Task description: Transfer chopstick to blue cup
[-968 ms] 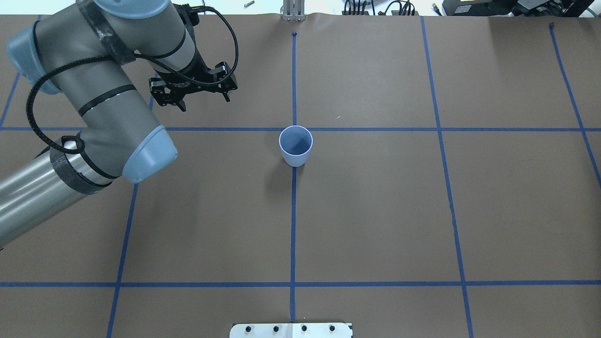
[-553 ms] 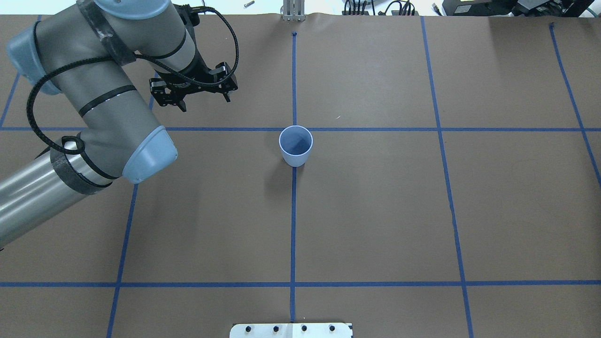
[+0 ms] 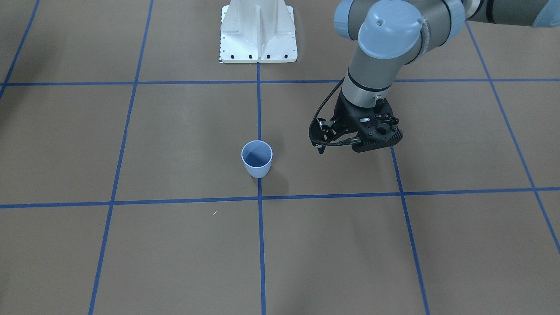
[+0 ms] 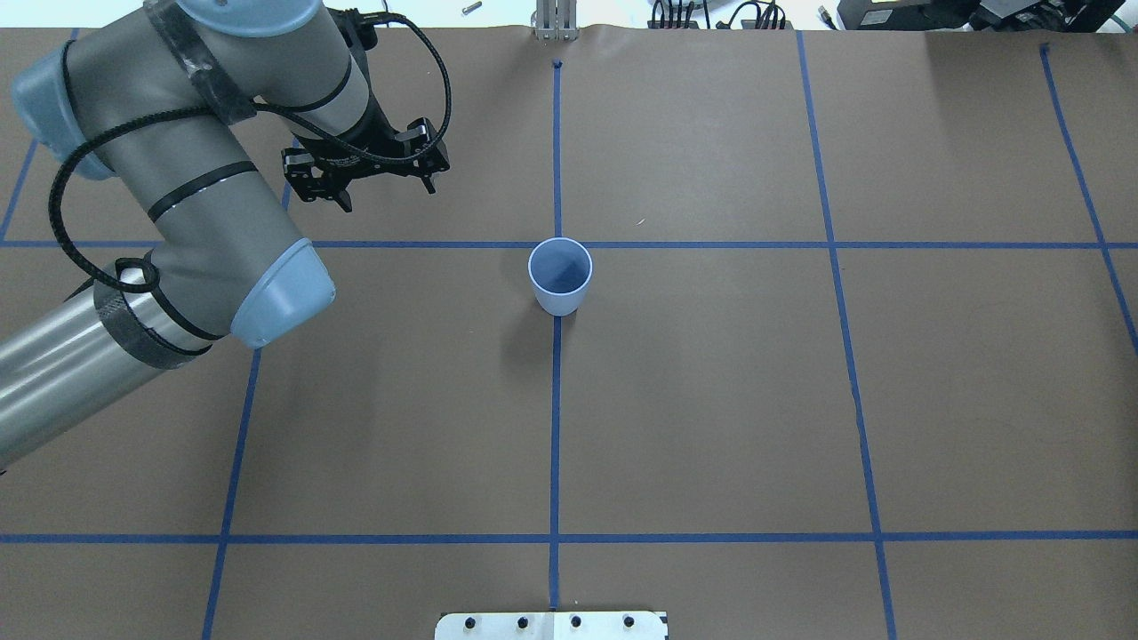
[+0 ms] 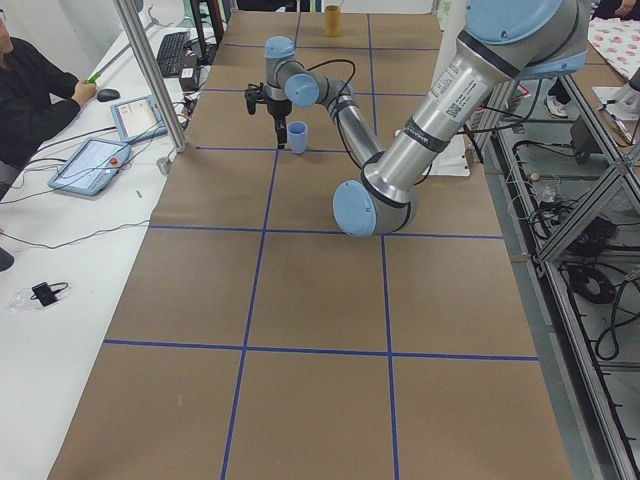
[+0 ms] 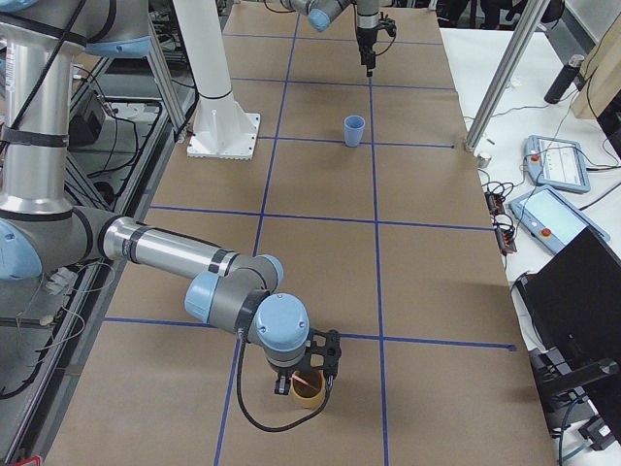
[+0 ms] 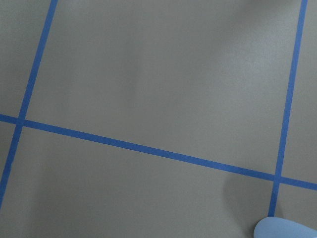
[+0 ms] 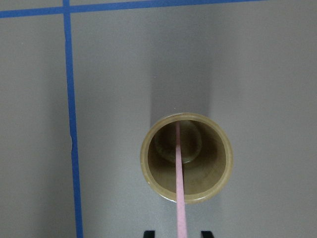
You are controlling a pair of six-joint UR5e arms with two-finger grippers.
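The blue cup (image 4: 560, 276) stands upright and empty at the middle of the table, also in the front view (image 3: 257, 158) and at the lower edge of the left wrist view (image 7: 285, 229). My left gripper (image 4: 388, 196) hangs open and empty, apart from the cup on my left side (image 3: 343, 148). The pale pink chopstick (image 8: 179, 188) leans inside a tan cup (image 8: 186, 157) at the table's right end (image 6: 309, 390). My right gripper (image 8: 177, 233) is directly above that cup, open, with the chopstick rising between its fingertips (image 8: 148, 233).
Blue tape lines grid the brown table. The white robot base plate (image 3: 258, 35) sits at the robot's side of the table. An operator (image 5: 30, 90), tablets and metal posts (image 5: 150, 70) are along the far side. Both arms' elbows reach over the table.
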